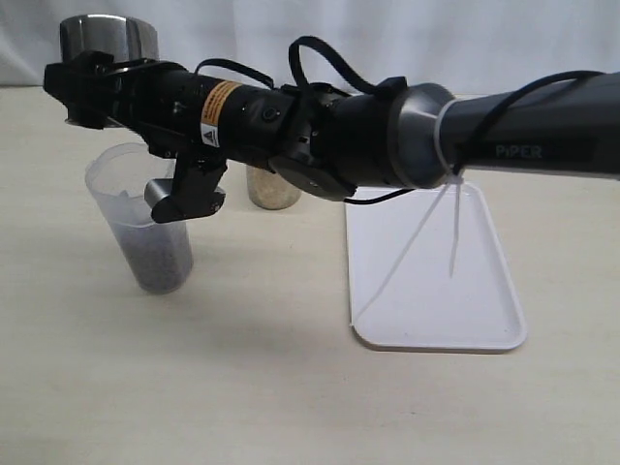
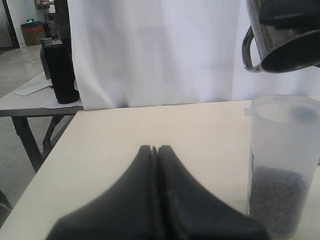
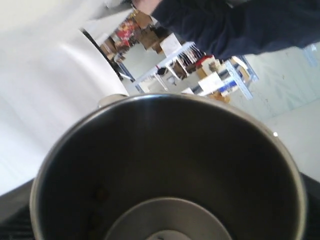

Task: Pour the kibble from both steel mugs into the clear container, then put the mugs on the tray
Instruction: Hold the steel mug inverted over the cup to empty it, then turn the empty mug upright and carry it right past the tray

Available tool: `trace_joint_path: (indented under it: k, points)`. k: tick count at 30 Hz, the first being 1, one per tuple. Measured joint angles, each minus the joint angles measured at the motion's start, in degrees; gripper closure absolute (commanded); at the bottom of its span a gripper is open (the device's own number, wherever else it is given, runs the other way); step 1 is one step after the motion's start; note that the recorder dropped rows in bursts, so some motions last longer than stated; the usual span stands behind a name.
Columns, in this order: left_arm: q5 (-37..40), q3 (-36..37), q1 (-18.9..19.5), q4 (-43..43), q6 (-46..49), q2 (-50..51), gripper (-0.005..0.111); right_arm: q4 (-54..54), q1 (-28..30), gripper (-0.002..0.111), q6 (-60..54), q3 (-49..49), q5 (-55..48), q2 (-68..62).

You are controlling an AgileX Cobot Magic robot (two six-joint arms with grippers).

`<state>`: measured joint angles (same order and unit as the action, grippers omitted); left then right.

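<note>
The right claw [image 1: 85, 89] pinches the tipped mug [image 1: 108, 39] at upper left, above the clear container [image 1: 121, 194] with kibble [image 1: 160, 266] in its bottom. The second mug [image 1: 271, 189] stands mid-frame behind the arm [image 1: 387, 136], tray [image 1: 436, 310] lower right. The left claw [image 2: 156, 152] is pressed together.

I read "PiPER" in pale letters on the grey forearm shell of the right arm [image 1: 520, 151]. Toward its wrist end I see an orange label [image 1: 222, 100] and a small white sticker [image 1: 209, 133], both with print too small to read.
</note>
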<state>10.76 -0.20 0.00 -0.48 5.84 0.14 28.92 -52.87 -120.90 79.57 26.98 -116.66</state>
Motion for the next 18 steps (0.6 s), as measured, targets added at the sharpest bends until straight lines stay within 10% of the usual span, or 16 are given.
trace_joint_path:
  k: [18]
  points:
    - [0.0, 0.0, 0.0, 0.0, 0.0, 0.0, 0.107, -11.0, -1.0, 0.104, 7.0, -3.9, 2.6, 0.3]
